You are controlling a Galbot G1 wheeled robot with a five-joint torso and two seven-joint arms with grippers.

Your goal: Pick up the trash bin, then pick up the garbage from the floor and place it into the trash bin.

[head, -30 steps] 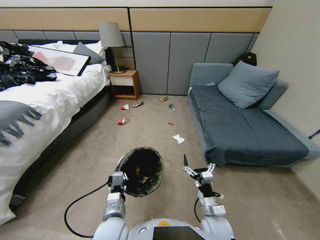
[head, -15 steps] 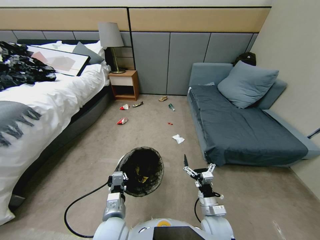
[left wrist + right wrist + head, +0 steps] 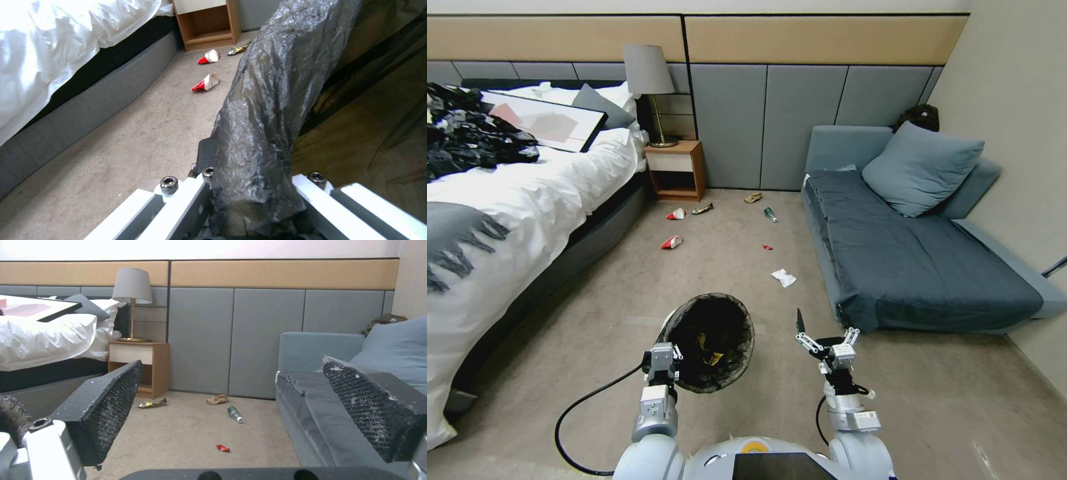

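Clamping the trash bin [image 3: 710, 341] rim, the left gripper [image 3: 662, 365] carries — the right gripper [image 3: 822, 339], jaws apart, should target the tissue [image 3: 783, 277] at twelve o'clock first.

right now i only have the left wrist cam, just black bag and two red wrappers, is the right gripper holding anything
Observer: No. The right gripper is held out beside the trash bin, fingers open and empty.
Operator: any litter nearer than those wrappers
Observer: Yes, a crumpled white tissue lies on the floor ahead of the right gripper, close to the sofa.
Operator: bin empty?
Observer: No, a yellow scrap already lies inside it.
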